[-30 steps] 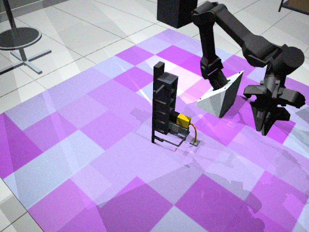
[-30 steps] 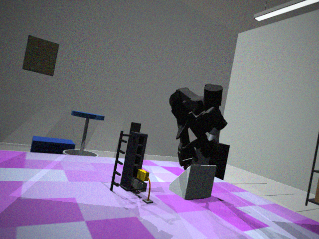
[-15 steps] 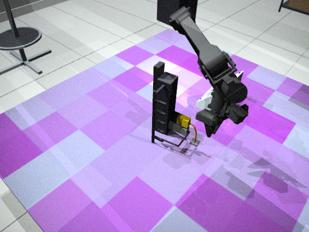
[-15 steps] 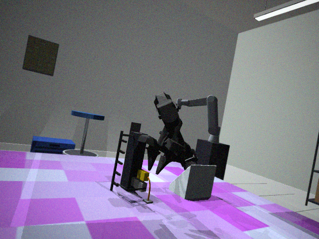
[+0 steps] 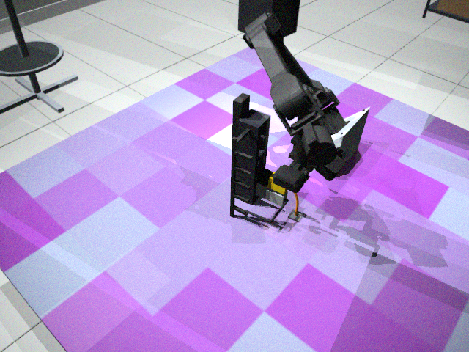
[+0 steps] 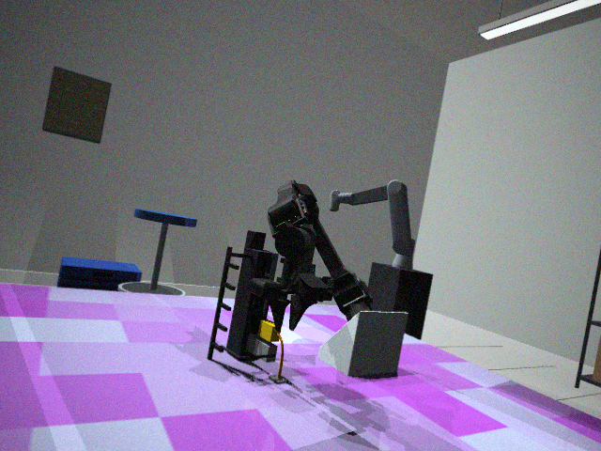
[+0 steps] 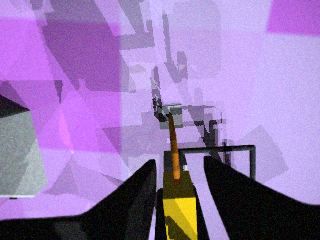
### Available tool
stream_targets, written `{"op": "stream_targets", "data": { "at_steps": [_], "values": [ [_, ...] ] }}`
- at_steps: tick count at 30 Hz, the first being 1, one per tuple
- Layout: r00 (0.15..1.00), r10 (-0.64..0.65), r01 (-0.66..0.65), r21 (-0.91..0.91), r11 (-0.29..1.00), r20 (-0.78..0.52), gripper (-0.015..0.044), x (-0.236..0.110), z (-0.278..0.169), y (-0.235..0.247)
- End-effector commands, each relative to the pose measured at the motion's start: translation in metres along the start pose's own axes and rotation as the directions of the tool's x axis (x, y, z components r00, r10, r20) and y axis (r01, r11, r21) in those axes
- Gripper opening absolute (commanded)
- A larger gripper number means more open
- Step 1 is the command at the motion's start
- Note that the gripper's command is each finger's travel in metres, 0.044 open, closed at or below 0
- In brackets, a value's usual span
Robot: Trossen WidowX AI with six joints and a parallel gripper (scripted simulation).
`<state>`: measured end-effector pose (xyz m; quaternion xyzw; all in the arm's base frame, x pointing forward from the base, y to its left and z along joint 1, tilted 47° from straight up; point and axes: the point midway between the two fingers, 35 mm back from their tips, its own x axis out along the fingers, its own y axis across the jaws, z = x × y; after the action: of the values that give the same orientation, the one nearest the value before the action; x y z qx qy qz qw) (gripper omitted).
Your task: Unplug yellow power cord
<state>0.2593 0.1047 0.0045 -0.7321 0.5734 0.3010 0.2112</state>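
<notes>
Gripper part-open, straddling yellow plug, not clamped, holding nothing | plug seated low on power strip, cord trailing toward 6 o'clock | risk: we pull before closing and slip off, or tip the upright strip.

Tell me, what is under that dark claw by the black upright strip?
The gripper straddles a yellow plug with an orange cord running to the floor. The plug's socket end in the power strip is hidden.
</notes>
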Motion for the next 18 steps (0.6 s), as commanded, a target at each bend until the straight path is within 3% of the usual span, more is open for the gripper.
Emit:
{"op": "stream_targets", "data": {
  "at_steps": [1, 18],
  "values": [
    [1.0, 0.008, -0.008, -0.005, 1.0, 0.003, 0.016, 0.0, -0.003, 0.001],
    [1.0, 0.009, -0.009, -0.005, 1.0, 0.002, 0.016, 0.0, -0.031, 0.001]
  ]
}}
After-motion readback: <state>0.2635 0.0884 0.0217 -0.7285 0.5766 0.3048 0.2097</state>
